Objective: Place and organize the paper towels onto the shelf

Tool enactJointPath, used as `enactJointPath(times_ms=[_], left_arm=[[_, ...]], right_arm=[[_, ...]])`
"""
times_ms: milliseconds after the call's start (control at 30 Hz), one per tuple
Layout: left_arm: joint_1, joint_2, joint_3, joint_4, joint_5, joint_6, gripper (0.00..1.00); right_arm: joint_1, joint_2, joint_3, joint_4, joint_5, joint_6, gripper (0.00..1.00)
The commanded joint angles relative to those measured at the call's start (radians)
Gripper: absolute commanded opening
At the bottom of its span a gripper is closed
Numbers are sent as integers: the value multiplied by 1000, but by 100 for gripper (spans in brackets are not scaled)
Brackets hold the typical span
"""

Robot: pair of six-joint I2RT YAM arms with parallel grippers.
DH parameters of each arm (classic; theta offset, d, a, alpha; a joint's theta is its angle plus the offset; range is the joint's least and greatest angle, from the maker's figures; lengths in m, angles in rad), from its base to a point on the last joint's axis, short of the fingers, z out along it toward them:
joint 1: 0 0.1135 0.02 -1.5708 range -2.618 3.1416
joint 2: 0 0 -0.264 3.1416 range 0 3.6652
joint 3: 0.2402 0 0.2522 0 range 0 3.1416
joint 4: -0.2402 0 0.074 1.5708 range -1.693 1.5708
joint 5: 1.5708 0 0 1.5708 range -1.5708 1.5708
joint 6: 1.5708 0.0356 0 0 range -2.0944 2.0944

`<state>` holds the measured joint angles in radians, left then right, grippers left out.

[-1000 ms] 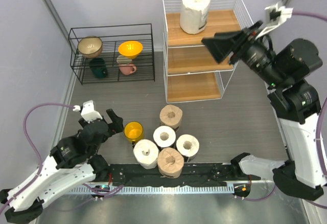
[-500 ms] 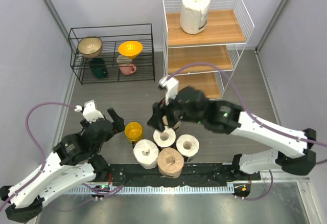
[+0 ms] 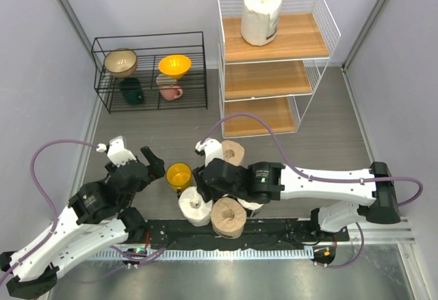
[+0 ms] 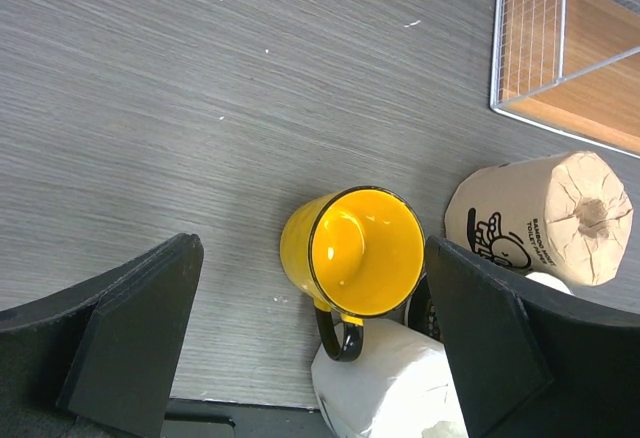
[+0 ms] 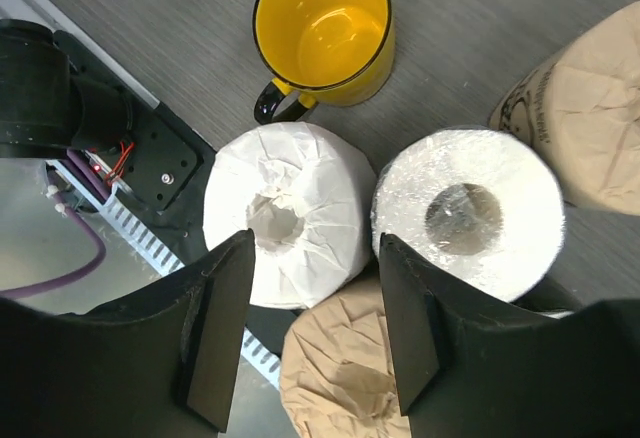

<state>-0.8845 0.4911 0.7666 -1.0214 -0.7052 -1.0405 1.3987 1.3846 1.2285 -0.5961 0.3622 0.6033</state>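
Bright, even overhead light fills all three views.

Shadows under the paper towels (image 3: 229, 218) and the shelf (image 3: 294, 36) are short and soft. Glare spots glint inside the yellow cup (image 5: 322, 18) and along the metal strip (image 3: 226, 276) at the table's near edge. The black fingers of the left gripper (image 4: 312, 258) and the right gripper (image 5: 315, 243) loom soft-edged, nearly featureless.

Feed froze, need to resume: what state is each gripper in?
Left gripper: open, empty.
Right gripper: open, hovering above the paper-wrapped white roll, grip not evident.
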Motion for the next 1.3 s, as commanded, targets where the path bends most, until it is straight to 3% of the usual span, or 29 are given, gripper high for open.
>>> enactJointPath(times_ms=[0, 133, 467, 800, 1267], left_arm=[[-5, 24, 39, 9, 6, 2, 100], [-5, 56, 48, 20, 15, 17, 100], [-5, 53, 45, 43, 13, 33, 100], [-5, 69, 53, 61, 19, 46, 100], [-5, 90, 65, 76, 27, 60, 100]], right_arm=[[55, 82, 52, -8, 85, 133, 59], [91, 166, 130, -120, 144, 209, 60], [106, 179, 72, -128, 188, 406, 58], [106, 202, 78, -165, 196, 437, 65], [106, 180, 28, -156, 184, 474, 64]])
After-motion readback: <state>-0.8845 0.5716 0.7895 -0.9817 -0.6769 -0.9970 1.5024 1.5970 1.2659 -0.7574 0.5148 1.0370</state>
